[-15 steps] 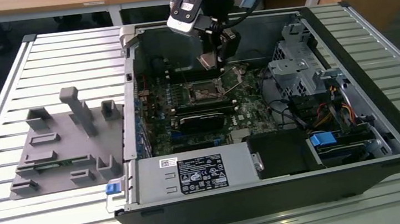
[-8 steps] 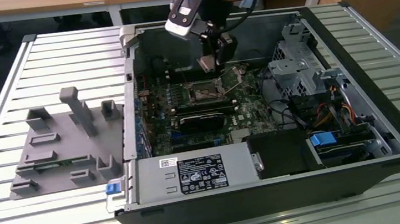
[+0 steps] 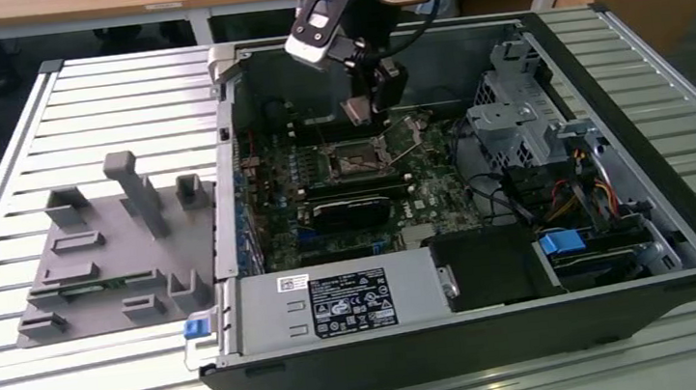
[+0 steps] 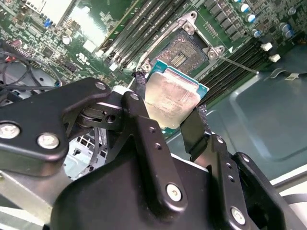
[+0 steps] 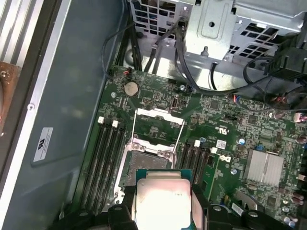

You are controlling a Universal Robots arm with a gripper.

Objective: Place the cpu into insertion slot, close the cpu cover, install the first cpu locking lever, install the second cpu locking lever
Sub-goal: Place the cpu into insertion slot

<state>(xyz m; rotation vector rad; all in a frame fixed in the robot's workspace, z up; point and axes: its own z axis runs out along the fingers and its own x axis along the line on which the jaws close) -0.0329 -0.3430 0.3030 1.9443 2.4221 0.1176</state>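
Chip: a light, stiff, thin square with a smooth pale metal top and green rim, clamped by two opposite edges in the claw. The underside is likely fragile, so an edge hold suits it. It hangs over the board, with the black socket at its six o'clock in the exterior view.

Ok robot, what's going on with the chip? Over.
End effector shut on the chip. Chip held above the socket, not seated. Cover open, socket uncovered.
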